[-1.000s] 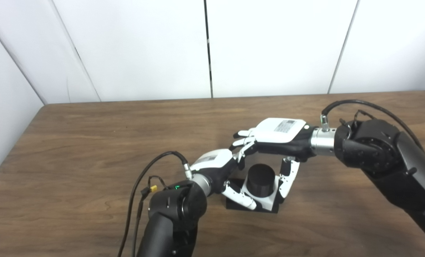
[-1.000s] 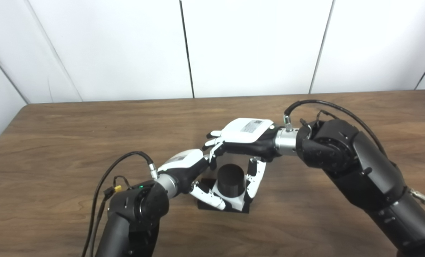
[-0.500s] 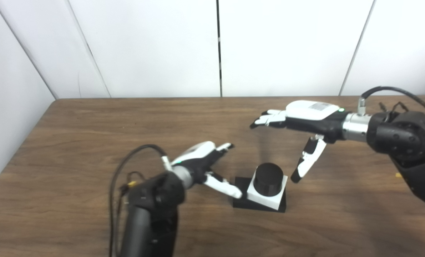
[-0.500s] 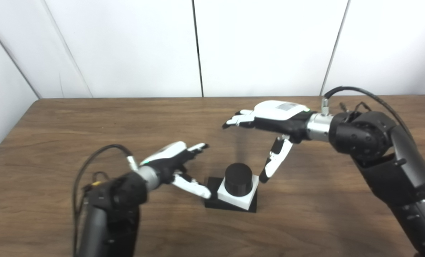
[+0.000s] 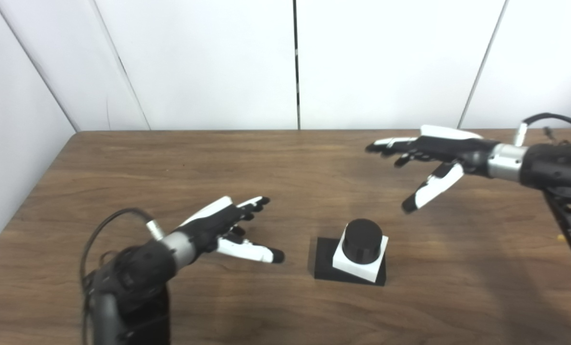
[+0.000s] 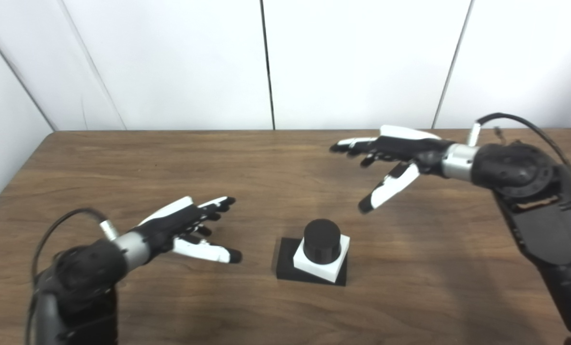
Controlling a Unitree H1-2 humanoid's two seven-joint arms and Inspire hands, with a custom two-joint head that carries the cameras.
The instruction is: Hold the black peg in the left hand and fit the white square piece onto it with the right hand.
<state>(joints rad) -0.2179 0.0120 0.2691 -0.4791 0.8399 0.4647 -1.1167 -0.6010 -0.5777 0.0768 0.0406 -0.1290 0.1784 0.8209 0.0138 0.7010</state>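
Both hands [image 5: 218,230] [image 5: 431,151] now withdrawn, empty, off peg [image 5: 362,239]

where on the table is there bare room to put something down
Bare wood along the back by the wall, and at the front right of the black base. Tighter between the left hand and the peg.

bright, even light from overhead, white wall panels [image 5: 208,62] nearly washed out, soft faint shadows on the wooden table [image 5: 122,163] (one beside the black base [image 5: 324,268]), left arm [image 5: 127,282] slightly motion-blurred, mild softness overall, no harsh glare
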